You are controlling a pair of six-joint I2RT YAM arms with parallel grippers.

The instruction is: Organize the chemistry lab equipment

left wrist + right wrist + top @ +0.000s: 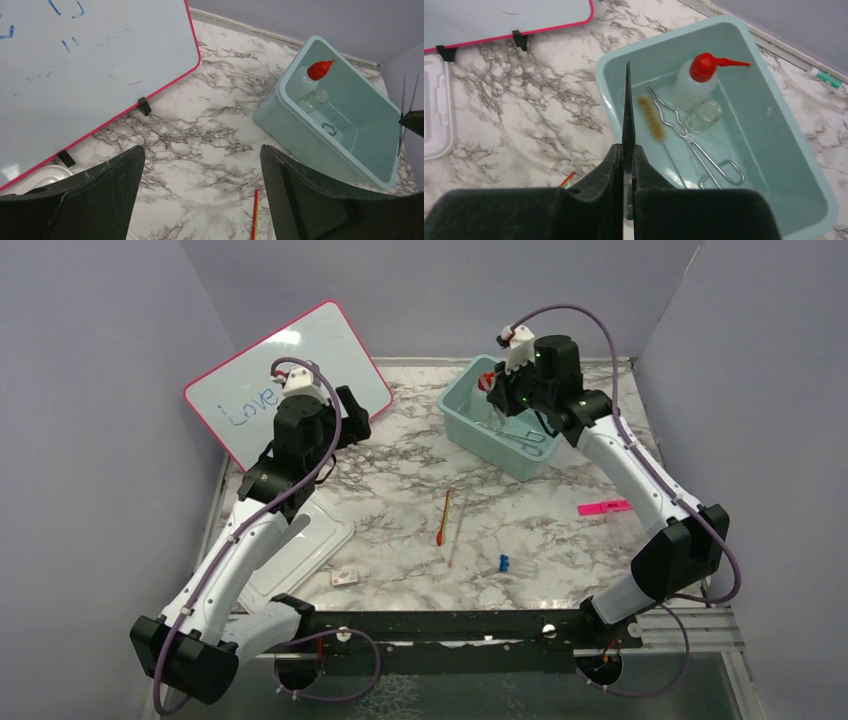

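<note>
Grey-lilac walls close in a marble-patterned bench [400,480], with a pink-framed whiteboard [290,380] propped at the upper left of the overhead view and a pale teal plastic bin [462,425] at the upper right.

The right fingers [646,172] are nearly shut, pinching thin dark metal tweezers [628,100] that point out over the bin. Inside the bin lie a clear squeeze bottle with a red nozzle cap [701,75], a brown-bristle brush [651,117] and metal scissor-like forceps [694,145]. The left fingers [100,195] stand wide apart with nothing between them, poised above bare bench near the whiteboard.

The step in hand looks like dropping the tweezers into the bin. The release probably wants the tips carried further past the near rim, so they fall inside rather than catch on it.

A thin red stick [443,518] and a clear rod [455,535] lie mid-bench, likely next. That middle stretch is open; the back wall stands close behind the bin.
</note>
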